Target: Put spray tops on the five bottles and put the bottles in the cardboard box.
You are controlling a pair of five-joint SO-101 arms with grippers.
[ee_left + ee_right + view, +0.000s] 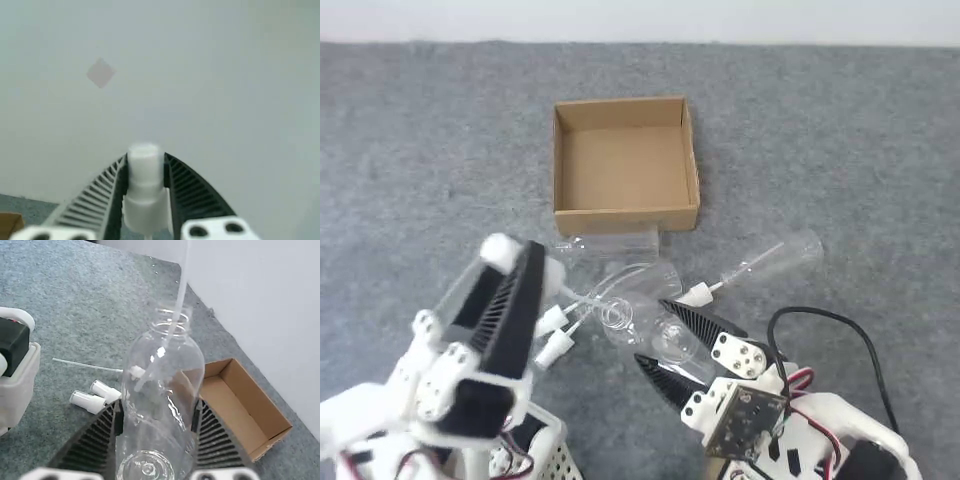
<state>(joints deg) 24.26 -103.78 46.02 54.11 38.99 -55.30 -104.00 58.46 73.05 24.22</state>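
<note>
My left gripper (515, 255) (145, 157) is raised above the carpet and shut on a white spray top (500, 250) (145, 185). The top's thin tube (175, 305) hangs down into the open neck of a clear bottle (670, 340) (160, 370). My right gripper (655, 332) (157, 407) is shut on that bottle's body. The open cardboard box (625, 165) (240, 410) lies beyond, with nothing inside. Two loose spray tops (553, 335) (95, 396) lie on the carpet between the arms.
A clear bottle (610, 243) lies in front of the box. Another bottle (775, 257), with a white top (695, 293) at its neck, lies to the right. A black cable (830, 330) loops by the right arm. The left arm's white base (15, 375) stands nearby.
</note>
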